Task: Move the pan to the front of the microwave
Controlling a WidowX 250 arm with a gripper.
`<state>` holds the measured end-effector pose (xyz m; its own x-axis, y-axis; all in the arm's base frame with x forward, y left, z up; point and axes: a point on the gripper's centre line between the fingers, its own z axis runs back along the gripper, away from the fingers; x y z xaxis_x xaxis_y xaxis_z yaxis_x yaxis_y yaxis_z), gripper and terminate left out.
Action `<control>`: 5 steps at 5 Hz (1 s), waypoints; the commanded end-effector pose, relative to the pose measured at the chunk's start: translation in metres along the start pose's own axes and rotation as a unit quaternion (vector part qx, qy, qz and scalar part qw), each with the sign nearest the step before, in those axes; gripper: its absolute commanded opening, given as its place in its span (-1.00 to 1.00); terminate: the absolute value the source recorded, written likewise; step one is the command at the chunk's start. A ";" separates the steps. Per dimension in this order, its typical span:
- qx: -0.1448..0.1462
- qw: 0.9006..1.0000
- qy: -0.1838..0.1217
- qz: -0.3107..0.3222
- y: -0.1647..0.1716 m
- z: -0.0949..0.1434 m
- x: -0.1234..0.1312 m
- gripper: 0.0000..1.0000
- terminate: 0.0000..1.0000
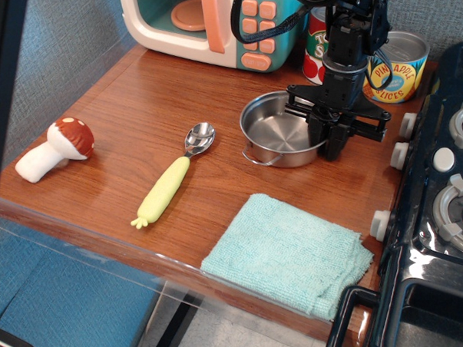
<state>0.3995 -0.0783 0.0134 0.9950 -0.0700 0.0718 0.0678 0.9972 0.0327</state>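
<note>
The pan [276, 133] is a small shiny steel pot with wire loop handles, sitting on the wooden counter to the right of centre, slightly tilted. My black gripper [325, 135] is shut on the pan's right rim, one finger inside and one outside. The microwave [209, 21], cream with a teal front and peach buttons, stands at the back with its door shut, behind and left of the pan.
A yellow-handled spoon [172, 176] and a toy mushroom [55, 149] lie to the left. A teal cloth [289, 252] lies near the front edge. Two tin cans [397, 68] stand at the back right. A black stove [440, 203] borders the right side.
</note>
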 end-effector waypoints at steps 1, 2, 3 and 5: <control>0.021 0.995 -0.082 0.049 0.051 0.104 0.009 -1.00 -1.00; 0.016 0.993 -0.077 0.089 0.098 0.109 0.008 -1.00 -1.00; 0.038 0.991 -0.053 0.119 0.146 0.090 0.004 -1.00 -1.00; 0.055 0.987 -0.014 0.151 0.197 0.045 -0.004 -1.00 -1.00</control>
<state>0.4014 0.1129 0.0371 0.9729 0.2265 0.0456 -0.2303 0.9667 0.1120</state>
